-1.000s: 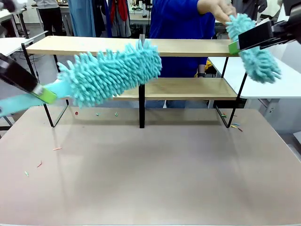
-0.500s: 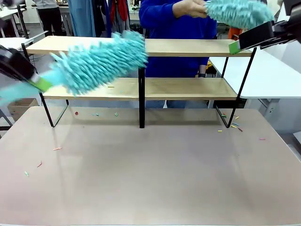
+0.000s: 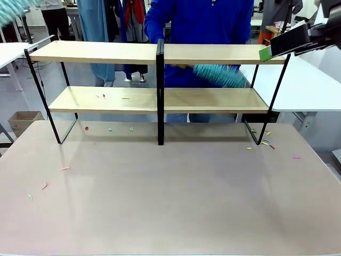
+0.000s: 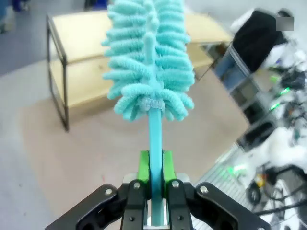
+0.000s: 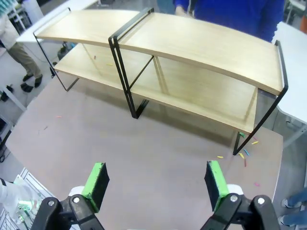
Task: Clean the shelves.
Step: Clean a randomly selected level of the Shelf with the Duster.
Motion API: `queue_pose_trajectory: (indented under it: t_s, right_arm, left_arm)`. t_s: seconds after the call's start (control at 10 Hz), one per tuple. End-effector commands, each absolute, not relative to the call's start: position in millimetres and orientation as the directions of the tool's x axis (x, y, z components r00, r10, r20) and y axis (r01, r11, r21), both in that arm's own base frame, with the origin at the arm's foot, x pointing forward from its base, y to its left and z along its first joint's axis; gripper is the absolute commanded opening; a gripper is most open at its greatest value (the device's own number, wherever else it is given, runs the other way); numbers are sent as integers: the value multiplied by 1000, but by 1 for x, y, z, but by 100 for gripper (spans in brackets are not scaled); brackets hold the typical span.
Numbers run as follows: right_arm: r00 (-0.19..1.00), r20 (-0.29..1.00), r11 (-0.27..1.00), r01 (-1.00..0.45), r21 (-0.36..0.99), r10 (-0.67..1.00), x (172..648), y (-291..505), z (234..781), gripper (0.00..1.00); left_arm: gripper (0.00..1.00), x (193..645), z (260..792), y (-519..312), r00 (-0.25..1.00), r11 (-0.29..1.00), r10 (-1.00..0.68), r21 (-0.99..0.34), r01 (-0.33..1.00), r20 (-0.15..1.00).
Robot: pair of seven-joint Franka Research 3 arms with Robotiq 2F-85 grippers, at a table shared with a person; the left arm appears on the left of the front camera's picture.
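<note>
While we look across the table (image 3: 170,202), the shelves (image 3: 213,53) stand at its far side: two long, smooth light-wood boards on a thin black metal frame with a central post. Tiny coloured scraps (image 3: 258,141) speckle the matte beige top by the frame's feet. The right claw (image 3: 268,51) hangs level with the upper board's right end. Behind the rack, a shaggy far duster (image 3: 218,74) shows before a person (image 3: 202,21) in blue.

From the left wrist, we see the left claw (image 4: 156,167) clamped tight on the flat teal handle of a fluffy duster (image 4: 151,62), its head plump with chenille loops. The shelves lie well beyond it.

From the right wrist, the right claw gapes wide, gripping nothing, with the shelves ahead and apart.
</note>
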State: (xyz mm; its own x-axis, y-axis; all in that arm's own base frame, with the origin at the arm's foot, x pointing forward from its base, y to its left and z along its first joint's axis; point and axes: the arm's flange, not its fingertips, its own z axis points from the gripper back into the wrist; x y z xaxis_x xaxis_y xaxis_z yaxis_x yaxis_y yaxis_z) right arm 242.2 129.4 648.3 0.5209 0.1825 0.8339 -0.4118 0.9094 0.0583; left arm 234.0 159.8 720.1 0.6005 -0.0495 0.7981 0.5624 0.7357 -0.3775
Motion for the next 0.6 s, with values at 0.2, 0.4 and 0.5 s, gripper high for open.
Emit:
queue_pose_trajectory:
  t_s: [0.2,0.4,0.5]
  right_arm:
    - [523,835,914,-401,63,172,242,130,649,100]
    - [523,835,914,-401,63,172,242,130,649,100]
    - [523,835,914,-401,63,172,242,130,649,100]
  left_arm:
    - [13,193,705,250,542,653,60,-443,614,838]
    - [13,192,710,247,552,689,75,-443,573,830]
    - [13,192,710,247,552,689,75,-443,573,830]
